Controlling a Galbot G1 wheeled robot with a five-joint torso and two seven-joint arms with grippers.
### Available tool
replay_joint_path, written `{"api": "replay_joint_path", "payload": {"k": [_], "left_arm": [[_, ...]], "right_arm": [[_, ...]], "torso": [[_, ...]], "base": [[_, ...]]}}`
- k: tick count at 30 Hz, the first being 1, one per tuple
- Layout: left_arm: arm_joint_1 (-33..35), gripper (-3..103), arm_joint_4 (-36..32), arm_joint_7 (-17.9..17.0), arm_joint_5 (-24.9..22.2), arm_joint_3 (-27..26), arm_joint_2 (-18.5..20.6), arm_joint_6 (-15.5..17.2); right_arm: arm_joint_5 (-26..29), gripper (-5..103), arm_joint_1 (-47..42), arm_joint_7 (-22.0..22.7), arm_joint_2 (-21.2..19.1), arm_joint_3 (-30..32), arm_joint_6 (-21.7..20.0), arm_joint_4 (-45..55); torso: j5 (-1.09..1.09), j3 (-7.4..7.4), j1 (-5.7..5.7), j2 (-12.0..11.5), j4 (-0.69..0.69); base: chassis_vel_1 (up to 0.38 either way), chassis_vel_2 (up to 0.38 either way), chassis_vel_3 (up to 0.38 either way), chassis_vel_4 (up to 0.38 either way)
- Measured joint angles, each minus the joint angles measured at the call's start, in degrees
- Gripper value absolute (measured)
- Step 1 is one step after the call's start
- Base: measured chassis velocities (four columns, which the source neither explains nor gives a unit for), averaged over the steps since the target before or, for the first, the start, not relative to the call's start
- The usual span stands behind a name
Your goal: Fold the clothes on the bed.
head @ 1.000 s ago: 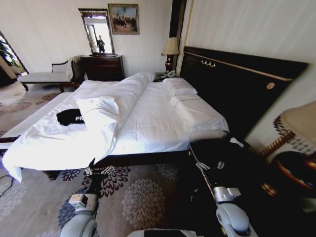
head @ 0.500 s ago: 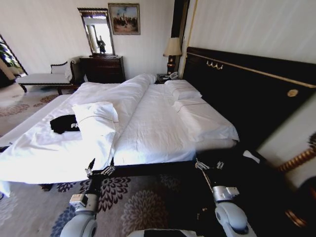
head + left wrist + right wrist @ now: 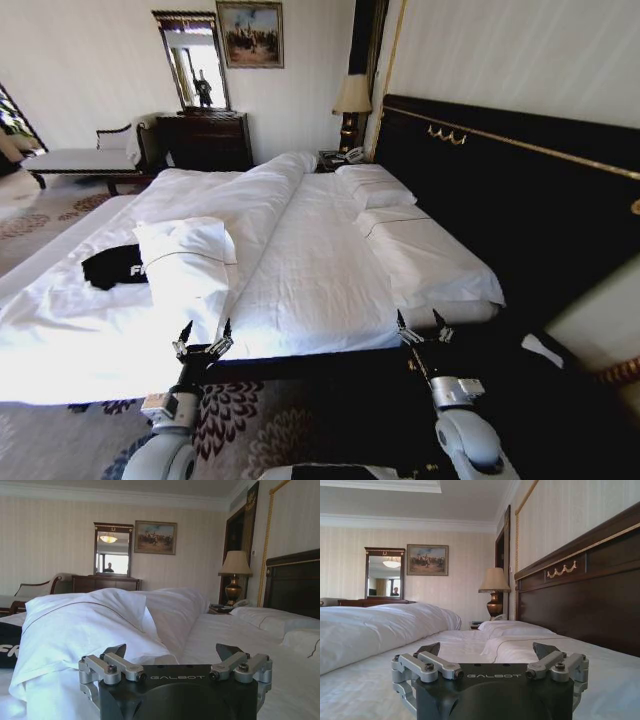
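Nothing is folded yet: the black T-shirt (image 3: 113, 267) lies crumpled on the bed (image 3: 320, 270) at ten o'clock, while the left gripper (image 3: 203, 338) and right gripper (image 3: 421, 327) hover spread and empty at the bed's near edge.

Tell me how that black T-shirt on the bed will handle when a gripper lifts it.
The black T-shirt lies crumpled beside the pillow, so it is probably floppy and will sag from any single pinch point. It looks thin and small against the bed, so likely light. Pushed, it would probably bunch on the soft sheets instead of sliding flat.
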Motion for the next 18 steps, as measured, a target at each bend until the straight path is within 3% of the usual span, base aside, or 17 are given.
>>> {"api": "replay_joint_path", "payload": {"k": [11,12,13,18], "left_arm": [[0.00,100,0.00,0.00,0.00,0.00,0.01,0.00],[-0.65,100,0.81,4.11,-0.77,0.40,0.69,-1.79],[-1.66,100,1.43,7.46,-1.36,0.89,1.74,-3.25],[-2.53,100,0.87,10.14,-2.07,1.15,2.95,-5.69]], "right_arm": [[0.01,100,-0.01,0.00,0.00,0.00,0.00,0.01],[0.49,100,0.43,-0.03,0.00,0.18,0.51,-0.03],[0.81,100,1.14,-0.07,0.01,0.43,1.17,-0.01],[1.04,100,1.68,-0.09,0.17,0.58,1.77,-0.27]], "torso": [[0.01,0.01,0.01,0.00,0.00],[0.04,0.01,0.00,0.00,0.03],[-0.04,-0.01,0.00,0.00,-0.02],[0.00,0.02,0.05,-0.01,0.00]], "base": [[-0.191,0.192,0.189,-0.195],[-0.202,0.190,0.185,-0.178],[-0.174,0.183,0.185,-0.134],[-0.151,0.117,0.131,-0.121]]}}
